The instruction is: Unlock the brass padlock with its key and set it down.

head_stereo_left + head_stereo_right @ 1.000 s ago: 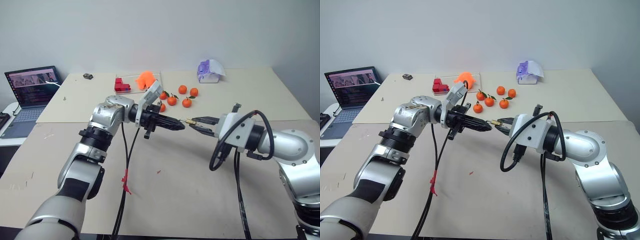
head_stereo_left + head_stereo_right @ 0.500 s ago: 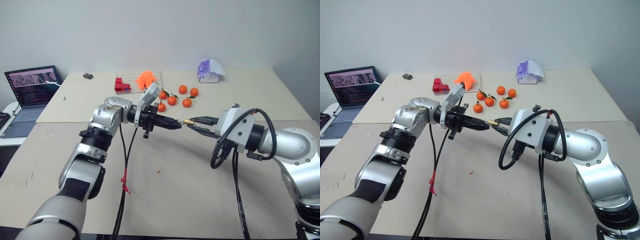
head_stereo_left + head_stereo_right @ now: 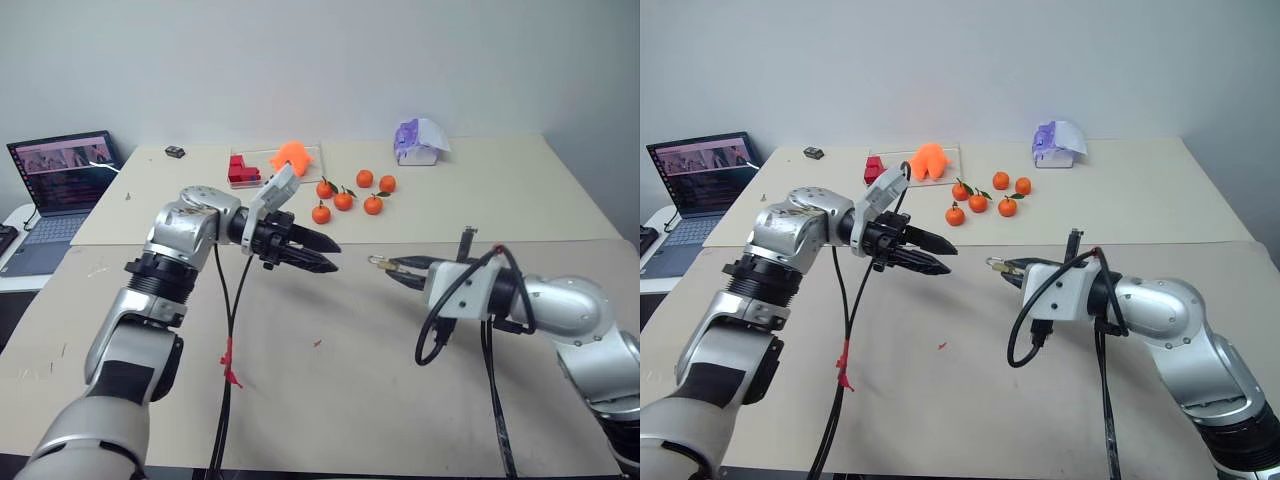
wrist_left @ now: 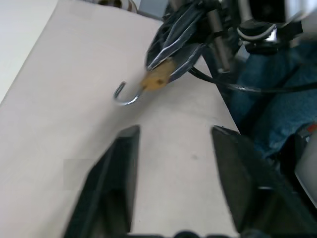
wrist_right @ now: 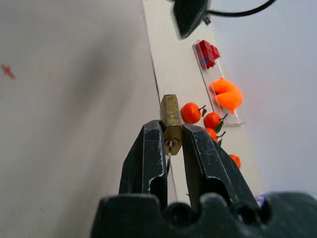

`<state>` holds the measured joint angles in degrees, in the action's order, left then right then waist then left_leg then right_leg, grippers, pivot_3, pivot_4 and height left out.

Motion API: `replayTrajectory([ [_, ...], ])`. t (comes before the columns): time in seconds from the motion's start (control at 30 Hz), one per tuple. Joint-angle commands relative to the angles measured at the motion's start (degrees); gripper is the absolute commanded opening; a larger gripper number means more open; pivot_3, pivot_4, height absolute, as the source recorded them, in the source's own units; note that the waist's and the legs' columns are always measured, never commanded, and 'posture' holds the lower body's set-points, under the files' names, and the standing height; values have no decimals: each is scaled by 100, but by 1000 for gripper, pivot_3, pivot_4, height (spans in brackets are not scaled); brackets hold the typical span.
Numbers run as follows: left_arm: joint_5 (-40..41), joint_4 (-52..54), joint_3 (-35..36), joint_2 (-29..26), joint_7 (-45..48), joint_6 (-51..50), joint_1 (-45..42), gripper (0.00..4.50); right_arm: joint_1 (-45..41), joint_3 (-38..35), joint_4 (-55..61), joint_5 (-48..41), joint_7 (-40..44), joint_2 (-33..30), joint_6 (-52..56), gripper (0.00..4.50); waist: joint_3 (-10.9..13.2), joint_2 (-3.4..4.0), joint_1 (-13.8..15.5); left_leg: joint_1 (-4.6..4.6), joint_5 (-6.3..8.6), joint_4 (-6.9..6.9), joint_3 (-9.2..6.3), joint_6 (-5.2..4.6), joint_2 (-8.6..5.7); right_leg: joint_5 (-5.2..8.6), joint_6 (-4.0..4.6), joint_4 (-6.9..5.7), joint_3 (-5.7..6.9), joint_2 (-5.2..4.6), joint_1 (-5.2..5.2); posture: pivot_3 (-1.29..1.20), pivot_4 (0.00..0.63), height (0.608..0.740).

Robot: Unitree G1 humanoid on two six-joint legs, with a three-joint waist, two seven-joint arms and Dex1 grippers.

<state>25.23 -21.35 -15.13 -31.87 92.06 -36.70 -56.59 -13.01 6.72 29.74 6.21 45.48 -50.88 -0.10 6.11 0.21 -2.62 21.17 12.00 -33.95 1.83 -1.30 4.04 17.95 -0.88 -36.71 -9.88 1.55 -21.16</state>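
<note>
Right claw [image 5: 171, 144] pinches blocky brass padlock [image 5: 171, 119], curved shackle [image 4: 124, 96] sprung.

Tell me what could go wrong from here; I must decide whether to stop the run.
The right pincer pinches the brass padlock only at its keyhole end, above the table; it might slip and drop. Its shackle hangs swung open and could snag on set-down. The open left pincer hovers close and could bump it.

Even bright light, blurred wrist close-ups
</note>
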Motion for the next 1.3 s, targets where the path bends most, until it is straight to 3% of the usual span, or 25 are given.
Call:
replayTrajectory([
  [0.03, 378, 492, -108, -373, 44, -205, -37, 4192, -16, 204, -253, 562, -325, 127, -1193, 107, 1, -1, -8, 0, 0, 1, 0, 0, 0, 0, 0, 0, 0, 0, 0, 0, 150, 726],
  [0.07, 433, 561, -153, -446, 44, -232, -25, 4442, -13, 241, -320, 632, -356, 163, -1349, 107, 1, -1, -7, -2, 0, 2, 0, 0, 0, 0, 0, -1, 0, 0, -1, 0, 150, 726],
  [0.2, 501, 752, -208, -595, 44, -169, 35, 4442, -69, 383, -598, 934, -501, 318, -1805, 107, 1, -1, 6, -2, 0, 0, 0, 1, 0, 0, 1, -5, 0, 0, 0, 0, 150, 726],
  [0.43, 990, 1549, -335, -1201, 44, -363, 311, 4442, -1087, 1446, -2437, 3015, -1725, 956, -3558, 107, 4, -7, -97, -13, -1, 0, 0, 1, 1, 2, 6, -18, -6, 2, 0, 0, 150, 726],
  [0.57, 865, 1613, -254, -1243, 44, -151, 433, 4442, -1556, 1723, -3348, 3603, -2354, 1207, -4030, 107, -1, 1, -101, -15, -3, -1, 0, 5, 1, -19, 44, -19, -6, 1, 0, 0, 150, 726],
  [0.73, 438, 1527, -29, -1244, -64, 523, 609, 4442, -1707, 1914, -4064, 3862, -2744, 1205, -4514, 107, -3, 4, -87, -14, -7, 0, 0, 11, 1, -23, 52, -16, -6, 1, 1, 0, 150, 726],
  [0.93, -87, 1341, 63, -1187, -255, 1338, 913, 4442, -1642, 2219, -4552, 3451, -2310, 1124, -4984, 107, -4, 5, -127, -18, -7, 0, 1, 11, 1, -24, 56, -15, -11, 0, 7, 0, 150, 726],
  [1.0, -166, 1323, 74, -1162, -270, 1446, 971, 4500, -1626, 2266, -4601, 3243, -2104, 1114, -5029, 1116, -2, 3, -141, -24, -6, 1, 1, 9, 1, -24, 56, -17, -12, 0, 14, 0, 150, 726],
  [1.07, -195, 1319, 84, -1137, -279, 1484, 1003, 4500, -1613, 2255, -4593, 3095, -1924, 1066, -5042, 1477, -2, 2, -142, -29, -6, 1, 1, 8, 0, -24, 56, -17, -12, 0, 18, 0, 150, 726],
  [1.3, -237, 1249, 102, -1026, -295, 1469, 1022, 4500, -1482, 1948, -4483, 2788, -1712, 586, -5031, 3847, 2, -4, -134, -91, 3, 3, 1, -5, -1, -17, 52, -1, -14, -2, 91, 0, 150, 726],
])
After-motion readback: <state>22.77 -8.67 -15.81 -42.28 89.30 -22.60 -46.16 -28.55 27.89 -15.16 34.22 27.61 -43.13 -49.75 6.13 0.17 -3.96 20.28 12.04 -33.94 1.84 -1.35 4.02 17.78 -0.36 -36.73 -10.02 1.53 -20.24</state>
